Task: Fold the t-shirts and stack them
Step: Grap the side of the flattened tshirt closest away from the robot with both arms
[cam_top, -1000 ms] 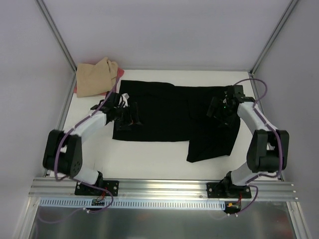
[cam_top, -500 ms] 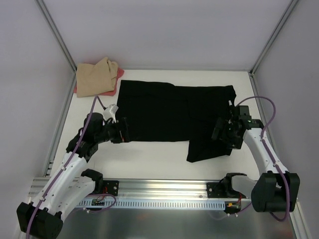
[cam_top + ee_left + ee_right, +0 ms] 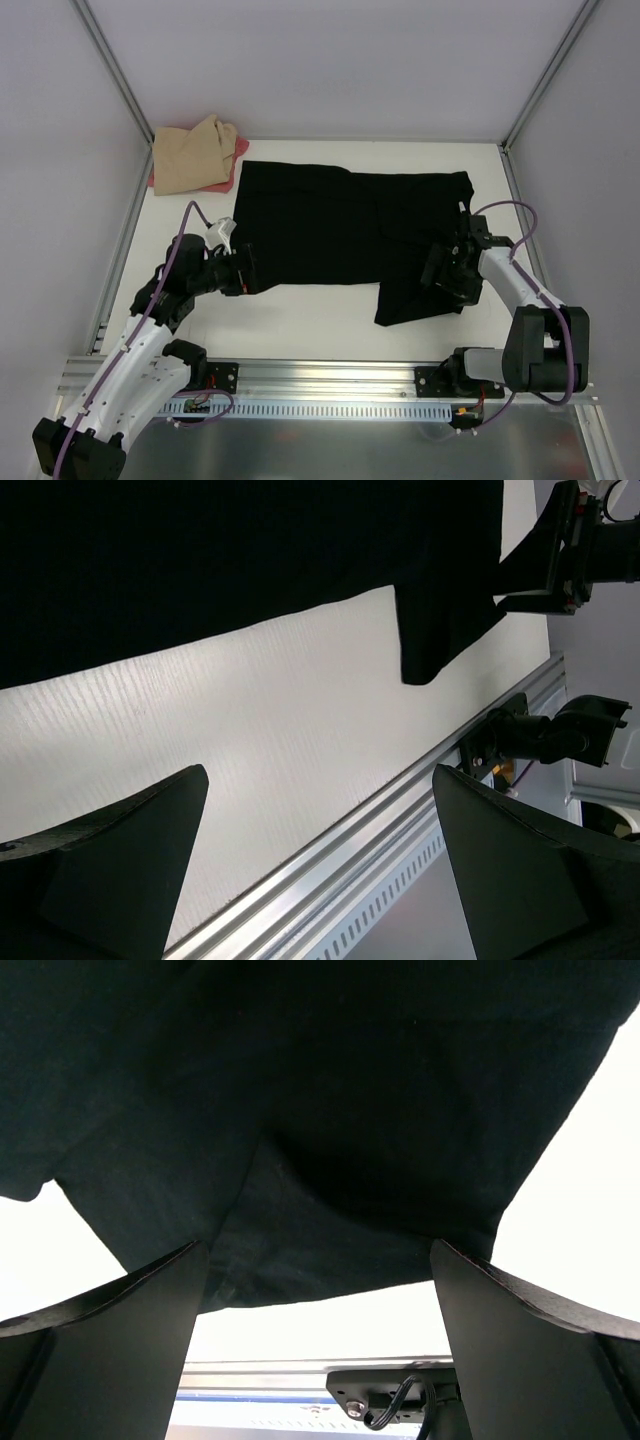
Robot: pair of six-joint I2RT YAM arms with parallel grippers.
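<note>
The black t-shirt (image 3: 340, 225) lies spread flat on the white table, with one flap hanging toward the front at the right (image 3: 420, 295). It also shows in the left wrist view (image 3: 200, 550) and fills the right wrist view (image 3: 330, 1110). My left gripper (image 3: 248, 271) is open and empty at the shirt's front left corner. My right gripper (image 3: 438, 272) is open and empty over the shirt's front right flap. The tan t-shirt (image 3: 192, 155) lies bunched at the back left on top of the pink-red one (image 3: 236, 153).
An aluminium rail (image 3: 330, 378) runs along the table's front edge, also visible in the left wrist view (image 3: 400, 830). Frame posts (image 3: 118, 75) stand at the back corners. White table surface (image 3: 300, 310) lies between the shirt and the rail.
Both arms have drawn back from the shirt's middle toward its front corners, the left rising and the right lowering. The shirt's left side now lies flat. In the last half second they barely moved.
</note>
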